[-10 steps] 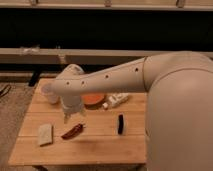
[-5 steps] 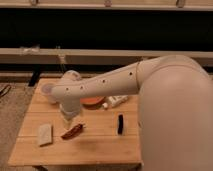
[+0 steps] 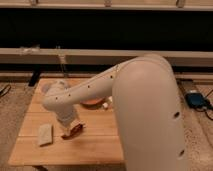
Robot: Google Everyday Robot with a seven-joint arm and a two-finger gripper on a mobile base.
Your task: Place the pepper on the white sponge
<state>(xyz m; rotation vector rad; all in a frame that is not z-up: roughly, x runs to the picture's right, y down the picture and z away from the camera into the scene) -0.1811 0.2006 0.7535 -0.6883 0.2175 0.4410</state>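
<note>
Gripper (image 3: pixel 70 128) above pepper (image 3: pixel 76 130), just beside white sponge (image 3: pixel 45 134). Light, glossy, likely slippery; best pinched mid-length. Jaws: cannot tell.

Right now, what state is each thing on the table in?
gripper: above the pepper.
pepper: below the gripper at table level, not on the sponge.
white sponge: flat, nothing on it, left of the pepper.
orange object: mostly hidden behind the arm.

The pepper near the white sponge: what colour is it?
Dark red, best seen in the camera view. The pepper is some way below the tip of the gripper.
</note>
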